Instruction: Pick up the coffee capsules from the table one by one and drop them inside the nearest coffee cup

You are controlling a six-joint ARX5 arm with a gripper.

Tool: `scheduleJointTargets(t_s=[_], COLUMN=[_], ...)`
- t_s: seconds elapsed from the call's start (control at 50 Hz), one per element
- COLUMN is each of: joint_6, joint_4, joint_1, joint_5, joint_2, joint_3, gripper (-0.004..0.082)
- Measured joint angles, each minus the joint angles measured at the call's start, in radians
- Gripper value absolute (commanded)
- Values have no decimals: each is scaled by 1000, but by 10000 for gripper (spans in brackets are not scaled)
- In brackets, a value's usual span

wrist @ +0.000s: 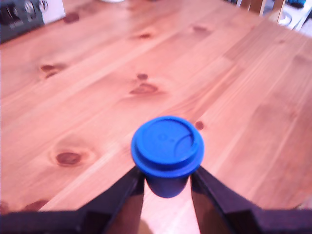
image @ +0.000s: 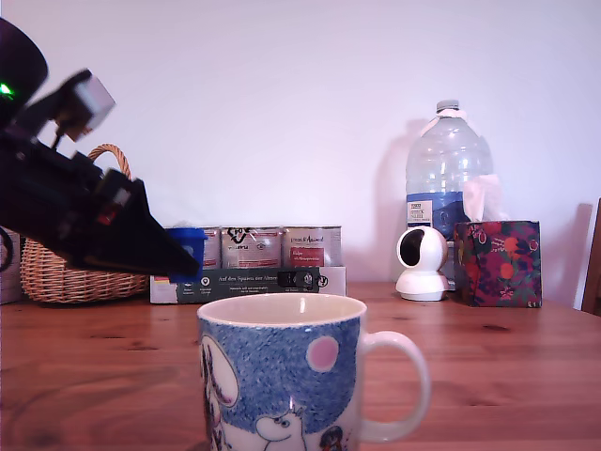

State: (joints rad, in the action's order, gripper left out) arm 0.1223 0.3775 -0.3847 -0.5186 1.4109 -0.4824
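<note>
The gripper (wrist: 167, 181) jaws pinch the blue capsule (wrist: 167, 151) by its body, rim facing the wrist camera, above the table (wrist: 97, 97). In the exterior view, it hangs left of and behind the cup (image: 282, 376).

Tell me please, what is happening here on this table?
A robot arm's gripper is holding a small blue coffee capsule between its two fingers, lifted above the wooden table. In the exterior view the arm comes in from the left, and the capsule is in the air, to the left of and above the white and blue mug. The capsule is not in the mug yet.
</note>
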Motion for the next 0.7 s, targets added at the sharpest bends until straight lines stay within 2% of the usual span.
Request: scheduleJointTargets(t_s=[0.12,0.38,0.56,0.7], joint_6=[-39,-90,-94,-95], joint_4=[1,-6,-71,-123], joint_1=[0,0,-14,-55], joint_5=[-5,-22,-38,-38], joint_2=[-67,-192,-266,-320], joint_3=[42,117,135,135], gripper=[145,145,145,145])
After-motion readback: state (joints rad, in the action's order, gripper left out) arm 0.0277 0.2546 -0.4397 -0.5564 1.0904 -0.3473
